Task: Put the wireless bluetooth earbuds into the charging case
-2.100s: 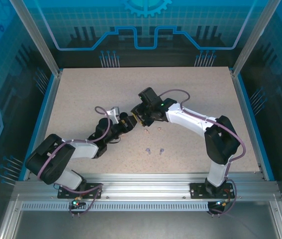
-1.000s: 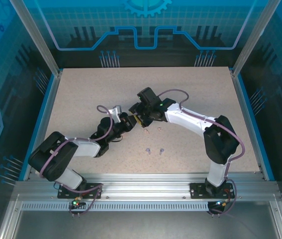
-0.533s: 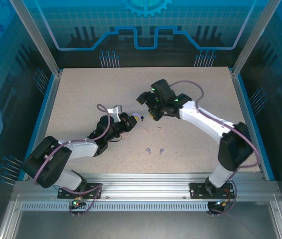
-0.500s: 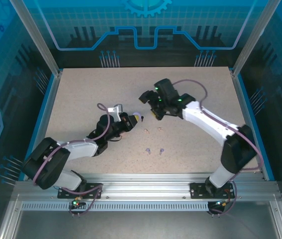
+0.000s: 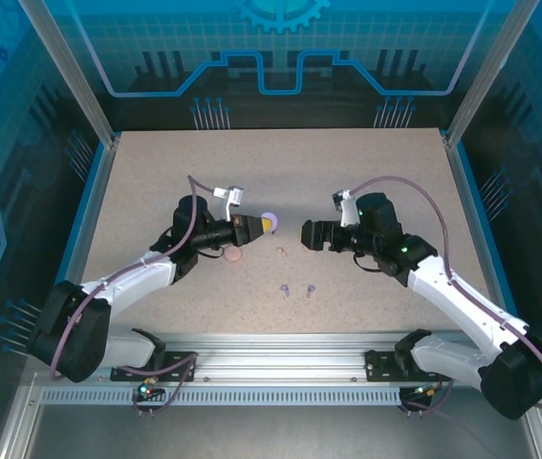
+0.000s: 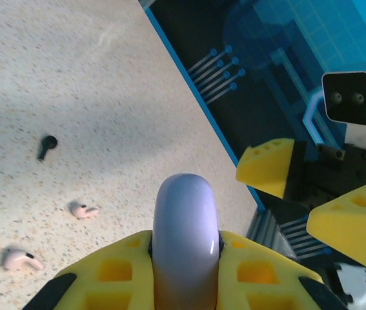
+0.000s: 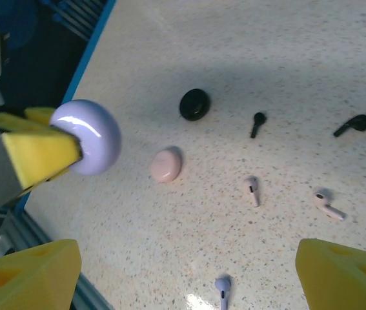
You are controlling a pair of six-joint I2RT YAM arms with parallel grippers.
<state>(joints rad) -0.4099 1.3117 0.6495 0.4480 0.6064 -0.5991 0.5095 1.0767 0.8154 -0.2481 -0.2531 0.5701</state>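
Over speckled table (image 5: pixel 366 172), blue cell walls behind, found L gripper (image 5: pixel 261 227) left of centre, clamped tight on lilac case (image 5: pixel 271 219), held edge-on & clear of the surface. From L wrist cam, saw that case wedged between yellow fingers (image 6: pixel 111 266), apparently closed; couldn't make out a seam. Spotted pink case (image 5: pixel 235 254) lying on table just to near side of it, and black case (image 7: pixel 195 104) close by in R wrist view, both closed, both untouched. Counted loose buds further right, all on table, none seated in any case: black buds (image 7: pixel 257 123), pink buds (image 7: pixel 252 190), then lilac buds (image 5: pixel 286 289) closest to near edge. Found R gripper (image 5: pixel 307 235) right of centre, facing the L one, jaws spread wide w/ nothing between them, near lilac case but not touching.

Judged buds v. light, hard, glossy & tiny, so apt to skid or flick away if pinched on the rounded head. Reckoned best hold across the stem, fingertips only, w/ gentle squeeze. Judged lilac case smooth & rounded too, liable to slip or twist in the grip; thought a hold across its broad faces, as seen, safest. Needed it opened before any bud could go in. Couldn't tell L bud from R at this res.
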